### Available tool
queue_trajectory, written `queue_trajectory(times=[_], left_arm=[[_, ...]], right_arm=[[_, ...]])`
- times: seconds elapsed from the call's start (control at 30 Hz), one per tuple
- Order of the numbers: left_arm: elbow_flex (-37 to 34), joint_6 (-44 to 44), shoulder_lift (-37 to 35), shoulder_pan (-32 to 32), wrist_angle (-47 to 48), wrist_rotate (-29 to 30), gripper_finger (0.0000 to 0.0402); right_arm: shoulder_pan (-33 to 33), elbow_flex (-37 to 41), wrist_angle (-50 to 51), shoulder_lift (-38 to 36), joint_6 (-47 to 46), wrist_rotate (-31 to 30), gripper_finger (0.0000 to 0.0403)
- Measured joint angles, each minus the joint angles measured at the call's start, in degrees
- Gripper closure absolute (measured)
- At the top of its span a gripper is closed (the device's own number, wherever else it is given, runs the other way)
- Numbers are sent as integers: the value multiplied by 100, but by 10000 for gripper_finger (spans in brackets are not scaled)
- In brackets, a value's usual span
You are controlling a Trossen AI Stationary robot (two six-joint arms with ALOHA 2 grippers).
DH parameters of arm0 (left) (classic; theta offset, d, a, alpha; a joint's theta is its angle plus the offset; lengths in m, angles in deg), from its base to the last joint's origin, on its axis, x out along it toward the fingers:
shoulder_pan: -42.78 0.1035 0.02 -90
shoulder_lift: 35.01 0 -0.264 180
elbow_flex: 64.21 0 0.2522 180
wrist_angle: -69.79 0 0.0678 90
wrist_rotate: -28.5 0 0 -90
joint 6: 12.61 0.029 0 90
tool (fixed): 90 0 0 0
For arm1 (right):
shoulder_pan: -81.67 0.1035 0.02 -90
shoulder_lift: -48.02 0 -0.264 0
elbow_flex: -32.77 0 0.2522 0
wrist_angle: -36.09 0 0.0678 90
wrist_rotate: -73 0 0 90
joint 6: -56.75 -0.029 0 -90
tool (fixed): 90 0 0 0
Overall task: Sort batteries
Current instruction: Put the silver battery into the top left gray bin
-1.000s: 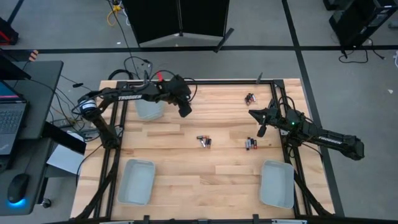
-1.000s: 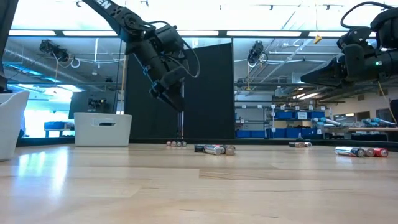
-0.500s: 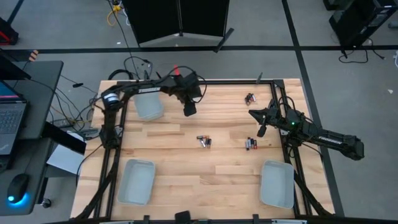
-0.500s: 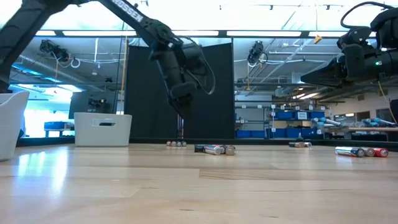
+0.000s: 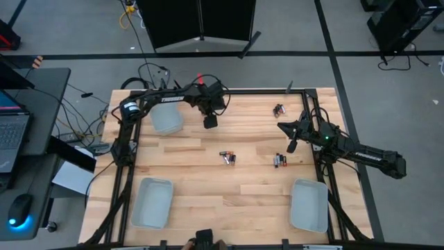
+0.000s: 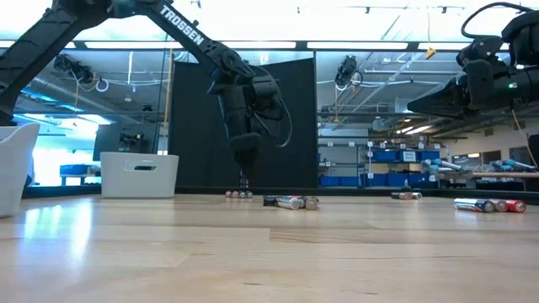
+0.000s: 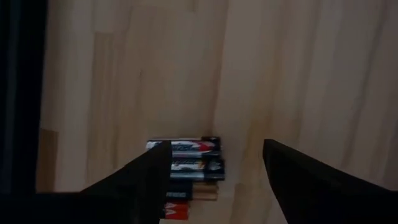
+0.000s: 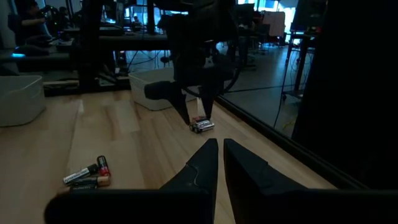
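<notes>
My left gripper hangs open, pointing steeply down over a small cluster of batteries on the wooden table, just right of the far-left tray. In the left wrist view the cluster lies by one finger, partly behind it. In the low view the fingertips stand just above the cluster, clear of it. More batteries lie in clusters at mid-table, right of that and at the far right. My right gripper waits shut above the table's right side.
Two more pale grey trays stand at the near left and near right. The right arm lies level over the right edge. Bare wood shows between the clusters and the near trays.
My left gripper has gone down and toward the table's right, away from the far-left tray. It has tipped from a slant to pointing almost straight down over the batteries. The batteries have not moved.
</notes>
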Motion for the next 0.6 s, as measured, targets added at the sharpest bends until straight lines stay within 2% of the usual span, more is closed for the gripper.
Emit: queue_trajectory(times=[0.6], left_arm=[[-27,22,98,200,-102,-192,139]], right_arm=[[0,0,-1,-2,0,-11,364]])
